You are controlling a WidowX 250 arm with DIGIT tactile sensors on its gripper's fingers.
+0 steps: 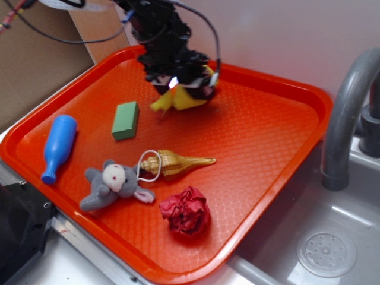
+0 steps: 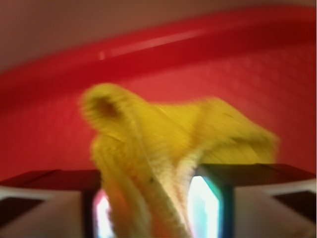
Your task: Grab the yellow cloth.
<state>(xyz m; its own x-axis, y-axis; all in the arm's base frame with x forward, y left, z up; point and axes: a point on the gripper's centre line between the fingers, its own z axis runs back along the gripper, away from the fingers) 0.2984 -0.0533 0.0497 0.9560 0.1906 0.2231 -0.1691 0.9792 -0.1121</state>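
The yellow cloth (image 1: 181,100) is a bunched knitted rag at the back of the orange tray (image 1: 267,130). My black gripper (image 1: 181,83) is down on top of it and covers its upper part. In the wrist view the yellow cloth (image 2: 163,148) fills the middle, and a fold of it runs down between my two fingers (image 2: 218,198). My gripper (image 2: 151,208) is open around the cloth. The wrist view is blurred.
On the tray lie a green block (image 1: 126,120), a blue bottle (image 1: 58,145), a grey plush mouse (image 1: 113,184), a golden shell (image 1: 175,162) and a dark red wrinkly ball (image 1: 186,211). A grey tap (image 1: 347,113) and sink (image 1: 326,249) are at the right.
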